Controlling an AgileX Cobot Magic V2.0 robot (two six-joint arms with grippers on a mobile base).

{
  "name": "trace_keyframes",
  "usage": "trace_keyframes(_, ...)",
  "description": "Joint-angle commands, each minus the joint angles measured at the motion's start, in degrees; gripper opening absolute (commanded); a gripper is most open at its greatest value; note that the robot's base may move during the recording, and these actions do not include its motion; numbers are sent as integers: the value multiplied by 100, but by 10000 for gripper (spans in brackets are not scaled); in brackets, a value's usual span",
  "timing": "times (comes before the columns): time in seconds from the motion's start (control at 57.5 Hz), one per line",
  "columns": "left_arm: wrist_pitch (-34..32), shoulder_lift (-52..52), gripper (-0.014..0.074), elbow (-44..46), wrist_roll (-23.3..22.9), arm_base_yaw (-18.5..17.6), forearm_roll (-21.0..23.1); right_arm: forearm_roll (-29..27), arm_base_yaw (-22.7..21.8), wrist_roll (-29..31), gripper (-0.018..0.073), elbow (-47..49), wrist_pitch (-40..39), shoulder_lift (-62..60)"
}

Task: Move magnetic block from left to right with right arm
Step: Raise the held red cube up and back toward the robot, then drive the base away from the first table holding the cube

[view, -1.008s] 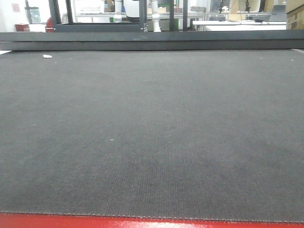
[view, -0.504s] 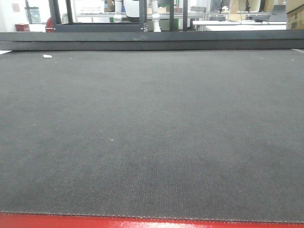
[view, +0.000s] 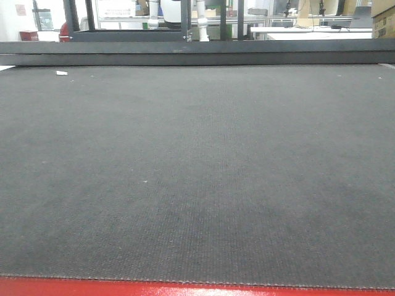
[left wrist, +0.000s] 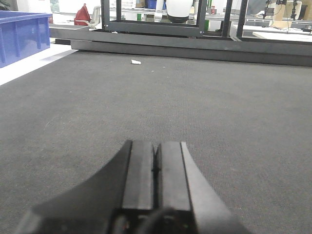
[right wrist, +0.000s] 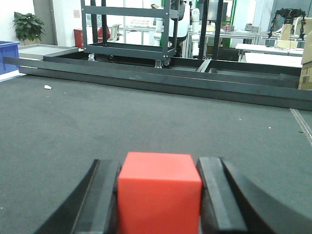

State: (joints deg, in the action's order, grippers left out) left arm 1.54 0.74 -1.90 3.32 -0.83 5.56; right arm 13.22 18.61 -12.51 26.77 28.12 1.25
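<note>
The magnetic block (right wrist: 159, 195) is sitting at the bottom centre of the right wrist view, clamped between the two black fingers (right wrist: 103, 195) of the right pincer (right wrist: 159, 166), which are pressing on its two sides. Being a cube, it is showing no long axis; one plain red face is facing the camera squarely, its top edge lying level. Its underside is running out of frame, so I cannot tell whether it is touching the desk (right wrist: 146, 117). The left pincer (left wrist: 156, 151) is holding its fingers pressed together on nothing. A white scrap (left wrist: 136, 62) is lying far back, and a blue bin (left wrist: 19, 34) is standing at upper left. A white sign (right wrist: 141, 22) behind the rack (right wrist: 126, 48) is bearing print too small to read.
</note>
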Motion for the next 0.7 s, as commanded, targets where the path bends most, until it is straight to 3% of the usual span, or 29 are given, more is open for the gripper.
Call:
trace_keyframes(0.0, -482, 68, -126, -49, -34, 9, 27, 134, -27, 62, 100, 163, -489, 84)
trace_keyframes(0.678, -482, 68, -126, -49, -34, 9, 27, 134, -27, 62, 100, 163, -489, 84)
